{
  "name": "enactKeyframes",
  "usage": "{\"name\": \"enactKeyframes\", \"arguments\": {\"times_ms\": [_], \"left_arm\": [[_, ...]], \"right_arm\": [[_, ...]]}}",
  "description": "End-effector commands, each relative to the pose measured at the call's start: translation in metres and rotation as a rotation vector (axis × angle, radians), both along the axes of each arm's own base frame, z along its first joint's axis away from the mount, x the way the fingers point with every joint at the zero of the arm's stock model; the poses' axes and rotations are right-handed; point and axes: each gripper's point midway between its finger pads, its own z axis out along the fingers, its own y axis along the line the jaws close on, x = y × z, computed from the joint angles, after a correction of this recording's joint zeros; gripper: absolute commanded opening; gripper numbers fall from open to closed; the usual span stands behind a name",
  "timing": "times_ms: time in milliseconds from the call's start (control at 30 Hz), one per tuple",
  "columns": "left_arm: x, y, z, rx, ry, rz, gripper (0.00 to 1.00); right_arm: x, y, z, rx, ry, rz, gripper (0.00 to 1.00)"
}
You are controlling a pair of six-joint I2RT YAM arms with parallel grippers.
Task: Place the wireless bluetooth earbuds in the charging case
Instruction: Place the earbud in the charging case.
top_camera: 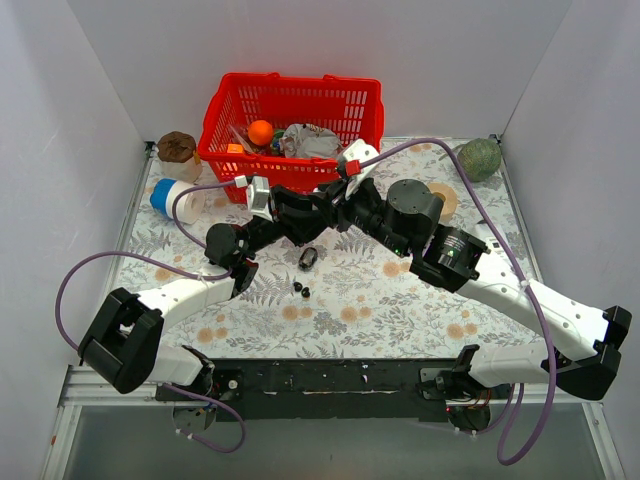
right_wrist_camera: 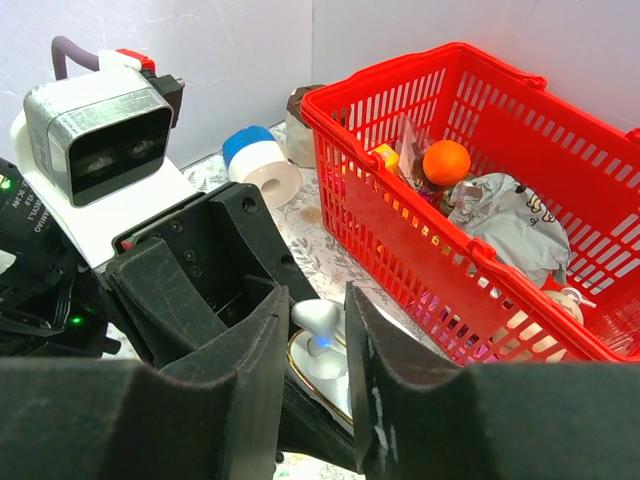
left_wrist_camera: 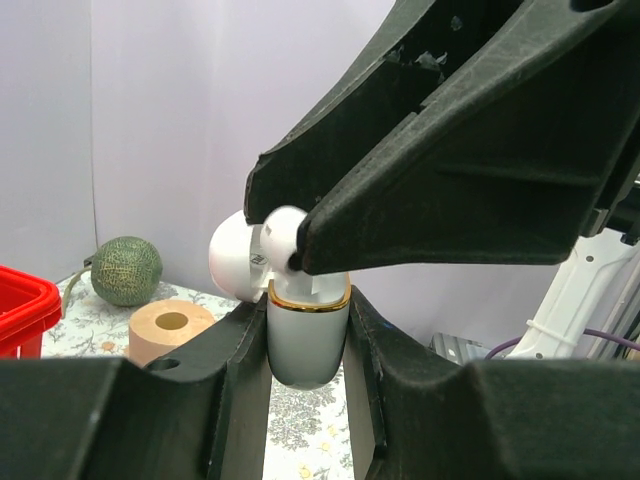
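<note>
My left gripper (left_wrist_camera: 307,312) is shut on the white charging case (left_wrist_camera: 307,340), which has a gold rim, stands upright and has its lid (left_wrist_camera: 232,258) open. My right gripper (right_wrist_camera: 318,322) is shut on a white earbud (right_wrist_camera: 322,316) and holds it just over the open case (right_wrist_camera: 322,368), touching or nearly touching its top. The earbud also shows in the left wrist view (left_wrist_camera: 283,230). Both grippers meet above mid-table (top_camera: 322,208). The black pair of earbuds (top_camera: 300,290) lies on the cloth in front of them. A second white earbud is not visible.
A small black case-like object (top_camera: 308,258) lies below the grippers. A red basket (top_camera: 290,110) with several items stands at the back. A green melon (top_camera: 480,158), a wooden ring (top_camera: 446,200), a blue-and-white roll (top_camera: 168,198) and a brown jar (top_camera: 178,148) stand around it.
</note>
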Motion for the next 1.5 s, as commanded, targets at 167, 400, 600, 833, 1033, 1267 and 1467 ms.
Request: {"name": "enactKeyframes", "arguments": {"times_ms": [167, 400, 600, 833, 1033, 1267, 1467], "left_arm": [[-0.002, 0.007, 0.031, -0.070, -0.069, 0.031, 0.00], [-0.002, 0.007, 0.031, -0.069, -0.069, 0.034, 0.00], [0.001, 0.007, 0.025, -0.043, -0.063, 0.053, 0.00], [0.002, 0.008, 0.020, -0.008, -0.072, 0.075, 0.00], [0.006, 0.011, 0.020, 0.017, -0.089, 0.120, 0.00], [0.016, 0.014, 0.022, 0.046, -0.102, 0.187, 0.00], [0.017, 0.014, 0.023, 0.058, -0.111, 0.196, 0.00]], "right_arm": [[0.000, -0.009, 0.008, 0.015, 0.005, -0.039, 0.43], [0.001, -0.011, 0.015, 0.032, -0.003, -0.045, 0.45], [-0.008, -0.020, 0.040, 0.094, -0.007, -0.033, 0.49], [-0.016, -0.030, 0.062, 0.087, -0.003, -0.023, 0.49], [-0.009, -0.033, 0.078, 0.026, 0.041, -0.067, 0.42], [0.019, -0.023, 0.041, -0.175, 0.140, -0.201, 0.66], [0.025, -0.011, 0.033, -0.200, 0.162, -0.208, 0.91]]}}
